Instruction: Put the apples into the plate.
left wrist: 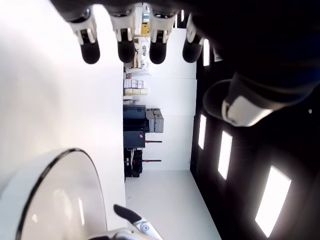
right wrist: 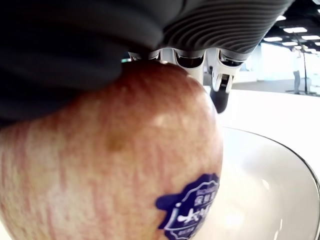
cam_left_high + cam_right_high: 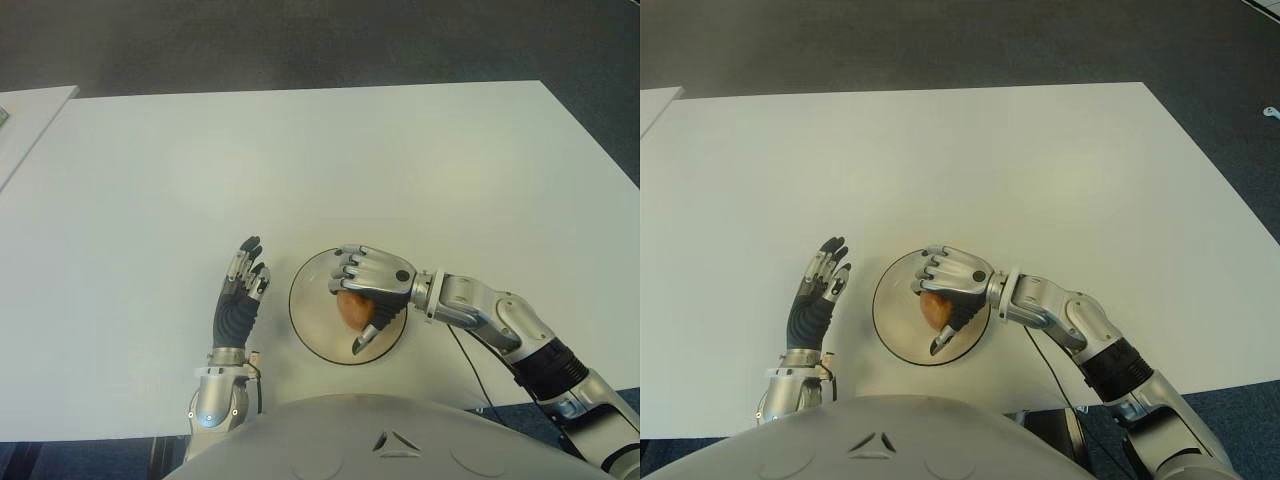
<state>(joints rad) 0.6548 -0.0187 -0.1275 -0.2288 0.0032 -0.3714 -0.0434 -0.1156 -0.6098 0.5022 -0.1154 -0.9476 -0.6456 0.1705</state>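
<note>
I see one reddish, streaked apple [image 2: 115, 165] with a blue sticker, gripped in the right hand [image 3: 370, 285] over the middle of the round white plate [image 3: 310, 335].

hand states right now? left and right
Left hand: open, fingers straight, holding nothing, beside the plate on its left.
Right hand: shut on the apple, over the plate.

Office or lab, white table [image 3: 300, 160], dark carpet floor [image 3: 300, 40], ceiling light panels [image 1: 272, 200]
</note>
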